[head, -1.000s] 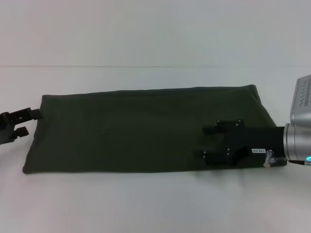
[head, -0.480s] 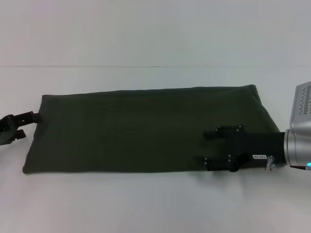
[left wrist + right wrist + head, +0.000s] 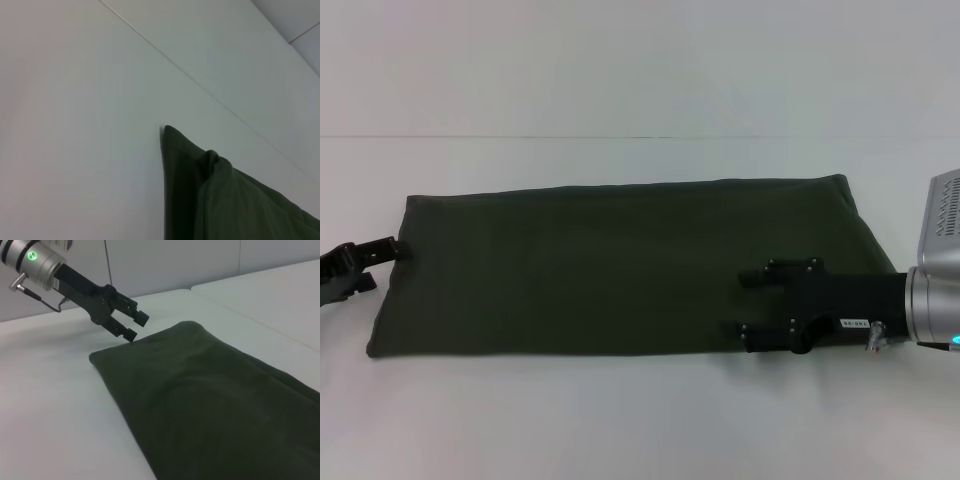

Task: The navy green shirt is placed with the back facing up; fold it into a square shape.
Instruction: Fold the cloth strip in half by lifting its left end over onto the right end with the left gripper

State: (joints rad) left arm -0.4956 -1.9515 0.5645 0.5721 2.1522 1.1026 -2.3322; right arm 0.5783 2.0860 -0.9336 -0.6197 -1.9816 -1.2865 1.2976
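The navy green shirt lies flat on the white table as a long folded rectangle, plain side up; it also shows in the left wrist view and the right wrist view. My left gripper is open and empty just off the shirt's left end, near its far left corner; the right wrist view shows it too, its jaws apart. My right gripper is open and empty, low over the shirt's right part near the front edge.
A seam line runs across the table behind the shirt. White table surface surrounds the shirt on all sides.
My left gripper has come down a little toward the table, still near the shirt's left corner. My right gripper has shifted slightly toward the front edge.
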